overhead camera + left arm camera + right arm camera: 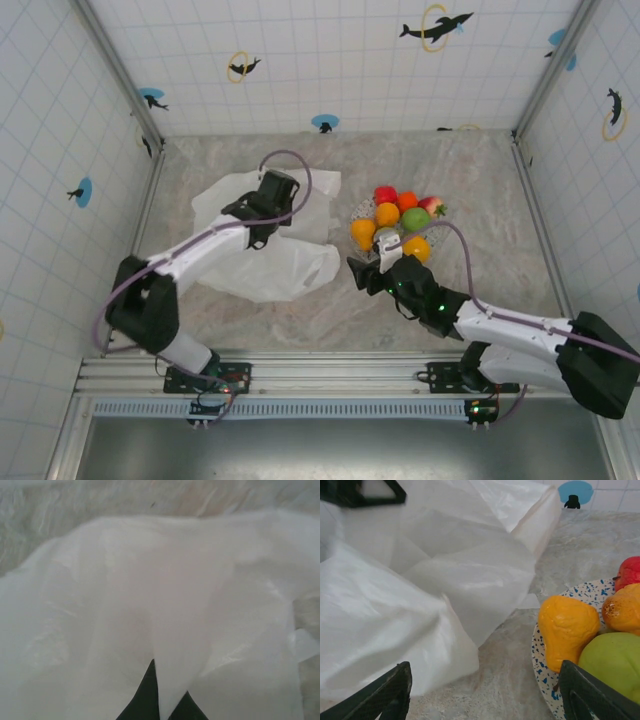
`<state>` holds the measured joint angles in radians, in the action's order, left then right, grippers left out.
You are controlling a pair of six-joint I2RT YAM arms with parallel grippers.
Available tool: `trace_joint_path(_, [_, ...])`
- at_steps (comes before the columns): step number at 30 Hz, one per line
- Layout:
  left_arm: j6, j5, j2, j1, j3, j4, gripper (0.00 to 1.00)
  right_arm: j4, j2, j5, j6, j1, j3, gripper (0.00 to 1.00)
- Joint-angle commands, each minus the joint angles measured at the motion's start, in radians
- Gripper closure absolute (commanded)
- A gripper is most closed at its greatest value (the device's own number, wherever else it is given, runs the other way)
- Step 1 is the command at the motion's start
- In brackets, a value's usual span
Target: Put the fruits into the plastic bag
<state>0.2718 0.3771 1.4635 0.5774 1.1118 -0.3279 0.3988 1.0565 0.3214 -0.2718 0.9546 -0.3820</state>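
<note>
Top external: fruits (388, 214) fill plate (359, 212), beside plastic bag (270, 268).

Left hand (165, 700) fingertips (145, 695) half under plastic bag (200, 605); fruits (615, 665) partly off-frame.

Bare table strip (510, 680) between plastic bag (420, 605) and plate (541, 662) passable; fruits (567, 625) crowd plate.

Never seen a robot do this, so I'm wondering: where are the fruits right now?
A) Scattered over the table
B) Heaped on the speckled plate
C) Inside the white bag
B: the fruits sit piled on the speckled plate, beside the plastic bag.
</note>
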Motion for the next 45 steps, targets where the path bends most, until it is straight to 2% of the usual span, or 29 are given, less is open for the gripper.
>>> trace_joint_path(1, [-0.077, -0.134, -0.106, -0.032, -0.041, -0.005, 1.0, -0.058, -0.03, 0.035, 0.037, -0.009, -0.008, 0.21])
trace_joint_path(7, [-0.087, -0.346, -0.186, -0.199, -0.059, -0.033, 1.0, -0.084, -0.066, 0.007, 0.022, -0.035, -0.034, 0.17])
trace_joint_path(10, [-0.072, -0.416, -0.196, -0.218, -0.067, -0.022, 1.0, -0.105, -0.062, 0.003, 0.023, -0.051, -0.045, 0.13])
trace_joint_path(14, [0.006, -0.409, -0.172, -0.229, -0.077, -0.023, 1.0, -0.197, -0.026, 0.014, 0.039, -0.08, -0.083, 0.08])
trace_joint_path(20, [0.118, -0.374, -0.118, -0.254, -0.063, -0.007, 1.0, -0.409, -0.004, 0.036, 0.04, -0.17, -0.174, 0.07])
trace_joint_path(29, [0.225, -0.518, -0.085, -0.272, -0.066, 0.068, 1.0, -0.654, -0.037, 0.049, 0.03, -0.353, -0.215, 0.03])
trace_joint_path(34, [0.254, -0.581, -0.088, -0.272, -0.126, 0.124, 1.0, -0.654, 0.022, -0.023, 0.026, -0.422, -0.21, 0.0])
trace_joint_path(45, [0.256, -0.626, -0.073, -0.298, -0.19, 0.165, 1.0, -0.623, 0.256, -0.03, 0.115, -0.46, -0.296, 0.0])
